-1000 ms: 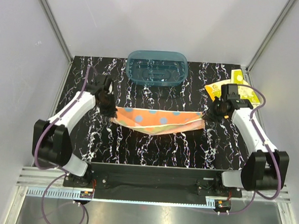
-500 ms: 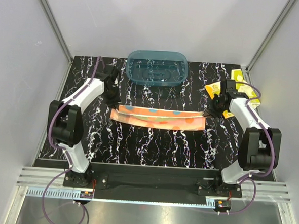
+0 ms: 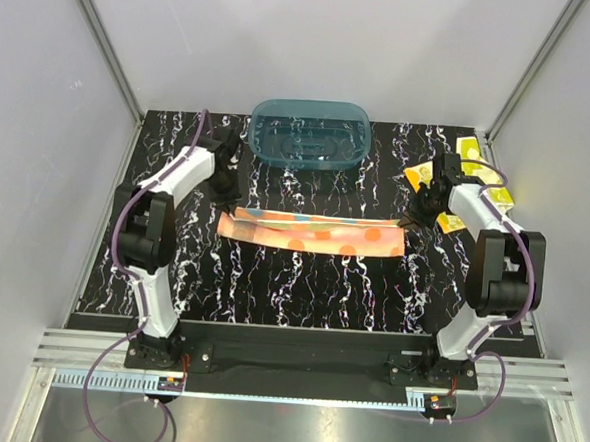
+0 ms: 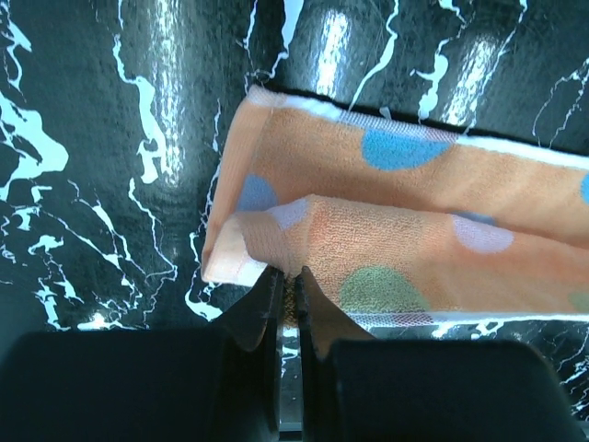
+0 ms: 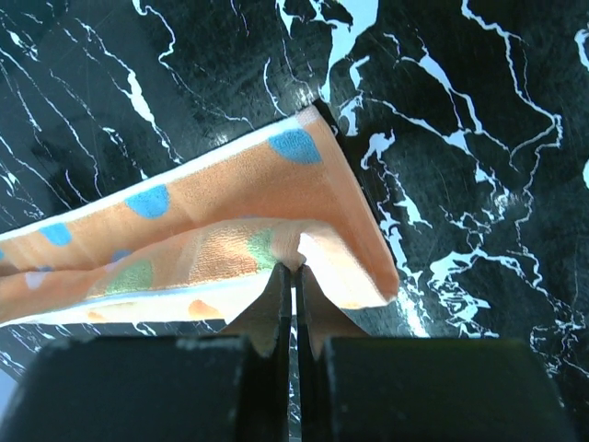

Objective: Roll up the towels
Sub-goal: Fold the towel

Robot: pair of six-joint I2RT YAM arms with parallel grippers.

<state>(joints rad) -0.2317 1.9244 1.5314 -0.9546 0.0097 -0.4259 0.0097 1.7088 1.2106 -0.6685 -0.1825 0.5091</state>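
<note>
The dotted towel (image 3: 314,232) lies across the middle of the table as a long, narrow folded strip, orange with blue and green dots. My left gripper (image 3: 230,203) is at its left end, shut on a pinched fold of the cloth (image 4: 304,230); the jaws (image 4: 290,281) meet with fabric between them. At the right end my right gripper (image 3: 411,218) is shut on the towel's folded corner (image 5: 322,198), its tips (image 5: 296,272) pressed together on the cloth. A yellow towel (image 3: 475,152) lies at the back right, partly hidden under the right arm.
A teal translucent tub (image 3: 308,134) stands at the back centre, just beyond the strip. The black marbled table (image 3: 301,292) is walled by white panels on three sides. Both arm bases sit at the near edge.
A second ago the towel sagged between the two raised grippers. Both grippers have since moved toward the back and down, and the towel now lies as a flat narrow strip.
</note>
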